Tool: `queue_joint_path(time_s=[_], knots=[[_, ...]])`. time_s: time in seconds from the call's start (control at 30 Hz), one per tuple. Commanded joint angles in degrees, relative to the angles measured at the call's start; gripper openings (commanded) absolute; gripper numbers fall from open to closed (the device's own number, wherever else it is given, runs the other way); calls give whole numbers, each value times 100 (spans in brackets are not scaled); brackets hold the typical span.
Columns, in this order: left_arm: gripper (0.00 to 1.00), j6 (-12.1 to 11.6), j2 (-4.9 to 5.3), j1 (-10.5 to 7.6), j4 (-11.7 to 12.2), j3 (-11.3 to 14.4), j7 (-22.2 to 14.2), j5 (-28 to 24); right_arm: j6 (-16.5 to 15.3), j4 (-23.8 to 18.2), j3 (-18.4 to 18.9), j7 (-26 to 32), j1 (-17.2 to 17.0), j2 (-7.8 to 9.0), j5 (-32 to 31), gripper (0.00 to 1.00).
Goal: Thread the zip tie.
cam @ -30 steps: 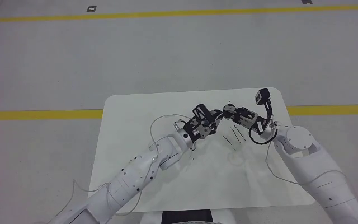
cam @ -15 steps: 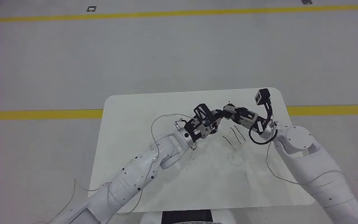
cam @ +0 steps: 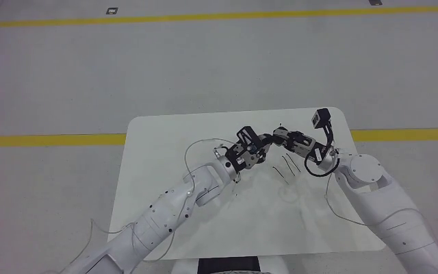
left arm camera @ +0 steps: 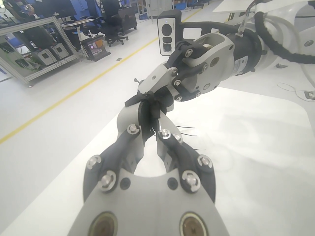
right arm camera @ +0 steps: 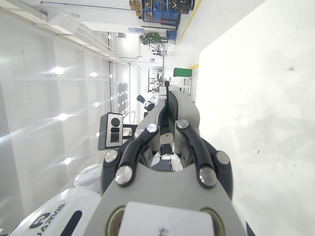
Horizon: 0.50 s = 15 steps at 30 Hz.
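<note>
The left gripper (left arm camera: 147, 117) and the right gripper (right arm camera: 171, 105) meet tip to tip above the far half of the white table (cam: 171, 157), about midway between its left and right edges. Both are raised off the surface.

The black zip tie (left arm camera: 144, 114) is held between them. The left gripper's jaws are pressed together on a bunched length of the strap. The right gripper's jaws pinch the tie as well, with a short end (right arm camera: 167, 92) sticking out past its fingertips. Where the two sets of fingers crowd together the strap is folded and partly covered, so it cannot be told whether the tail has entered the head.

Three loose zip ties (cam: 290, 165) lie flat on the table just beside the grippers, towards the near right, apart from each other. A thin pale wire (cam: 198, 145) loops over the table beside the left arm. A boxy wrist camera (left arm camera: 167, 35) sits on the right arm close to the table's far right corner, with a thick black cable (cam: 319, 163) looped below it.
</note>
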Motion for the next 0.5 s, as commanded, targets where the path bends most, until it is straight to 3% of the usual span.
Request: queue_joint_path(time_s=[0.0,0.47], knots=[[0,-12,7,22,-14,-38,17,-12,0,0,0,0,0,0,0,100],[0,-270,147,309,-257,-478,-96,-47,0,0,0,0,0,0,0,100]])
